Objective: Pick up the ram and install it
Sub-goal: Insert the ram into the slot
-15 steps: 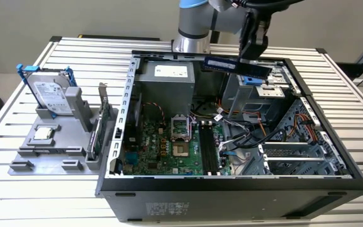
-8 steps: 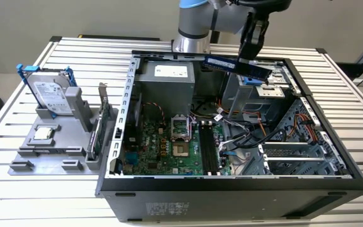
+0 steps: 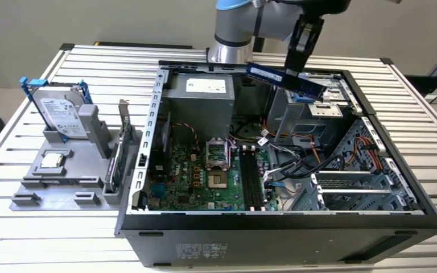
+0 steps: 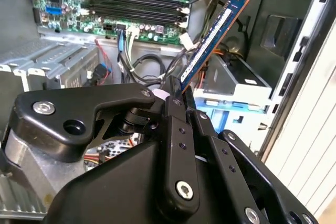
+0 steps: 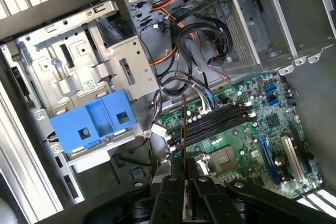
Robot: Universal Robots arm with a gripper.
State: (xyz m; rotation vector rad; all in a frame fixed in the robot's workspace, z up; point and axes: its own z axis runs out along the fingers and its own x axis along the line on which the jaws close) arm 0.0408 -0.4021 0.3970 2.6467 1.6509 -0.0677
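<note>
Above the case (image 3: 279, 220), fingers (image 3: 296, 56) hold ram (image 3: 266, 73) slightly slanted.

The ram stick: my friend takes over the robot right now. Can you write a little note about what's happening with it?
Gripper: jaws shut on the ram.
Ram: in the air, tilted, above the open computer case, clear of the motherboard.
Done: the ram is picked up.
Left: it is not yet in the black memory slots, which look empty.
</note>
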